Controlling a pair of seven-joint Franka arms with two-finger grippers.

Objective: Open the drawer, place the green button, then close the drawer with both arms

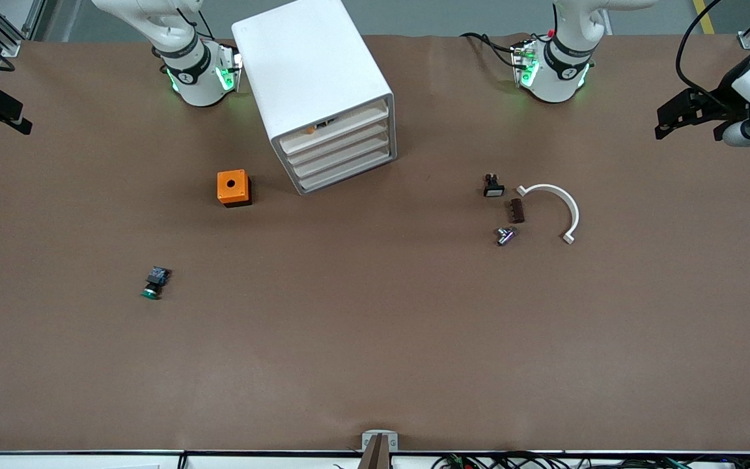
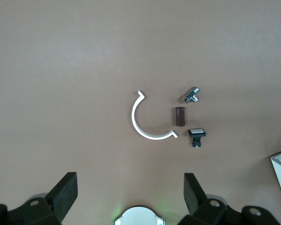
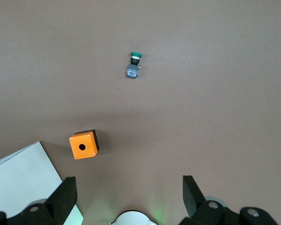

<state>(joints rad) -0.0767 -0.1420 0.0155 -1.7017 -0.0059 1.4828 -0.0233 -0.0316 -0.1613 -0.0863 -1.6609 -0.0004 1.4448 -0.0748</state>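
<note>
Brown table: button sits apart

White arms; blk bands, green LEDs

No readable words, brand names, numbers or signs show in any of the three views; the white cabinet has plain walls with no label; the orange box carries only a round hole on its top face; a small dark mark sits on the black band of each arm's base, but its shape is too small to make out.
</note>
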